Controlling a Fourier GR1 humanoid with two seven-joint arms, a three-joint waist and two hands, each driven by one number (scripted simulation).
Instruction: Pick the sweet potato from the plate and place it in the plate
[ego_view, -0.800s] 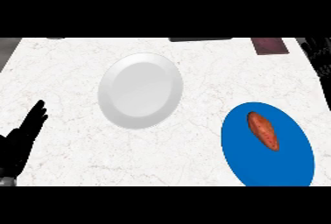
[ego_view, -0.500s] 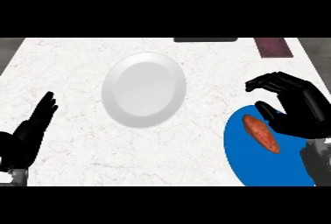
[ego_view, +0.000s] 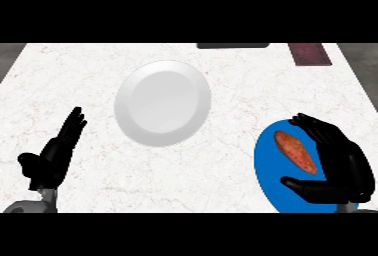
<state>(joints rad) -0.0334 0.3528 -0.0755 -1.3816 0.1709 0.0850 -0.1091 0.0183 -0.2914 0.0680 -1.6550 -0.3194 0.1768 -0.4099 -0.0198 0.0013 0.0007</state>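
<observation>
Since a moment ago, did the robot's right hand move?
Yes. The right hand came down toward the view's lower edge over the blue plate; its fingers and thumb now bracket the sweet potato instead of hovering above the plate's far rim.

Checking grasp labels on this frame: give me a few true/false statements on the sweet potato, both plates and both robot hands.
1. The orange-brown sweet potato lies on the round blue plate. True.
2. The round white plate holds a sweet potato. False: nothing lies on it.
3. The right robot hand has lifted the sweet potato off its plate. False: it is open beside the potato, which lies on the blue plate.
4. The left robot hand is open at the left edge, fingers up. True.
5. The two plates overlap. False: marble counter shows between them.
</observation>
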